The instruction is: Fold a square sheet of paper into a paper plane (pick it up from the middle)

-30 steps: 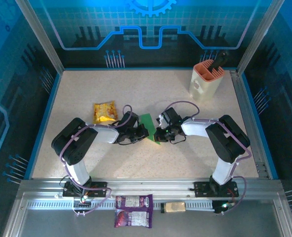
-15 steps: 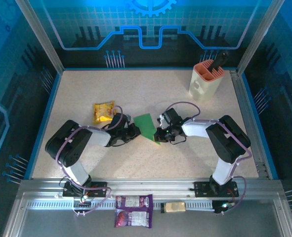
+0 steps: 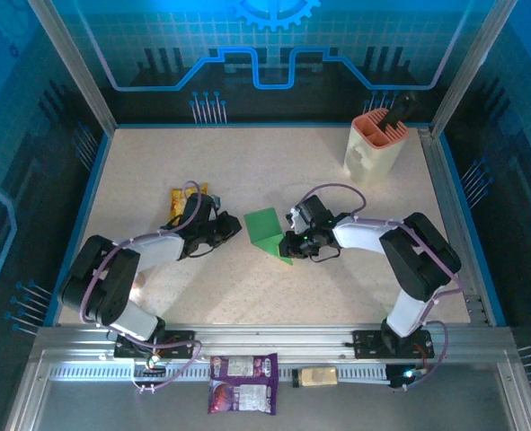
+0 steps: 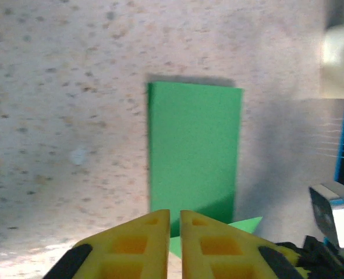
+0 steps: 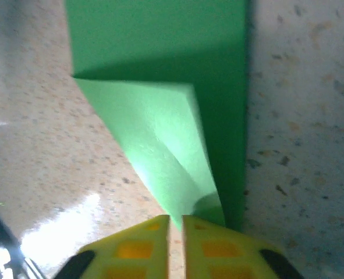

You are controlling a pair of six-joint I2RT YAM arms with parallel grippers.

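The square sheet of paper (image 3: 265,224) is green and folded into a narrow strip (image 4: 195,145), flat on the speckled table. One corner flap (image 5: 160,151) is raised off it and tapers toward my right gripper (image 5: 176,220). The right gripper (image 3: 287,244) sits at the sheet's near right corner. Its jaws stand a narrow slit apart, with the flap's tip reaching into the slit. My left gripper (image 3: 232,224) is just left of the sheet and apart from it. In the left wrist view the left gripper (image 4: 175,214) is parted by a thin slit with nothing between the fingers.
A yellow snack packet (image 3: 190,199) lies behind the left arm, partly covered by it. A beige holder with an orange top (image 3: 373,148) stands at the back right. A purple packet (image 3: 243,370) lies on the front rail.
The left arm drew back to the left, off the green sheet, so more of the sheet shows. Both grippers' jaws have parted slightly. The right arm has hardly moved.
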